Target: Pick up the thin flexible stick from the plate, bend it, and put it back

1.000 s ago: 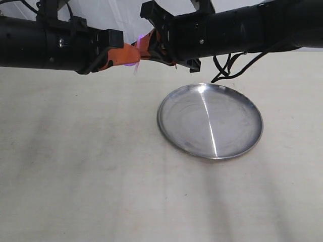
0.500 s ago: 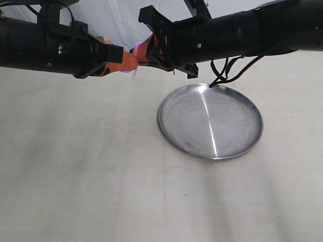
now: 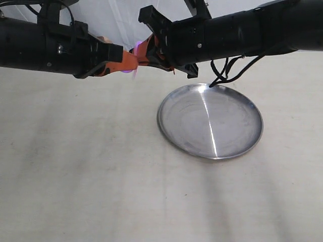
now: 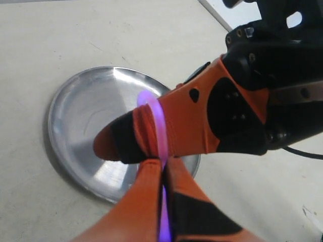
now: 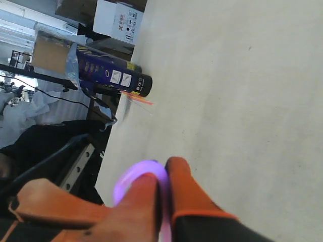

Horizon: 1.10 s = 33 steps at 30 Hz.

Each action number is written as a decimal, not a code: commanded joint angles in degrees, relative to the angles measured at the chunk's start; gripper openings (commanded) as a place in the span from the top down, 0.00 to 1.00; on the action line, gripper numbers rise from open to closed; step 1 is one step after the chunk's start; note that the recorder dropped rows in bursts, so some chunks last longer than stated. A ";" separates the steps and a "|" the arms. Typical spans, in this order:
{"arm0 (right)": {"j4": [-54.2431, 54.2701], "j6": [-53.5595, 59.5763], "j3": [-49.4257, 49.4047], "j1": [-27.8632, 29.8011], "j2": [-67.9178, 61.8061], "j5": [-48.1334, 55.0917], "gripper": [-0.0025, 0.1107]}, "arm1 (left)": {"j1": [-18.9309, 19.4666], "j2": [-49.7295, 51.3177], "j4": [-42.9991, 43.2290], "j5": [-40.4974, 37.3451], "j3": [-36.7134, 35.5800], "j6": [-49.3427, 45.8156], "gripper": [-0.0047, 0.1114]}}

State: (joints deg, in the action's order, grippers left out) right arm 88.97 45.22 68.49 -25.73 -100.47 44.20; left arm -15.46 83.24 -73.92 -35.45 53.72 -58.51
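Closest in, the left gripper (image 4: 162, 169) had its orange fingers pressed together on the thin flexible stick (image 4: 155, 118). The stick glowed pink-purple and curled in a tight loop from between them over the tip of the right gripper (image 5: 162, 175). That gripper's fingers were likewise clamped on the stick, the two pairs of tips almost nose to nose. Only the arc and a short tail below the fingers showed; the fingers hid the rest. Beneath and beyond the fingers lay the plate (image 3: 237, 123), bare and shiny with a bright streak across it, on the pale table (image 3: 91, 176). Black cables (image 3: 227, 68) hung from the right arm above the plate's far rim. Farther off, by the table's edge, were a dark canister (image 5: 113, 76) and a white box (image 5: 118, 15). Against half a second before, nothing had visibly shifted.
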 commanded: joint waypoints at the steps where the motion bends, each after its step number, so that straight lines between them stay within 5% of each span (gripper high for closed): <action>1: 10.98 -0.97 2.00 -1.71 3.05 10.95 0.97 | -0.74 2.35 5.18 -4.89 -1.69 0.08 0.96; 25: -3.63 1.23 2.00 -1.71 3.05 -2.44 0.97 | -0.74 2.35 5.85 -2.89 -1.69 10.30 0.95; 33: -3.54 1.23 2.00 -1.71 3.05 -2.21 0.97 | -0.74 2.35 8.50 -2.47 -1.69 12.57 0.72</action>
State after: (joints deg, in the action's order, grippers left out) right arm 82.82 46.44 69.83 -27.25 -98.61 40.87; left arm -15.81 85.24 -67.43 -37.84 52.43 -47.05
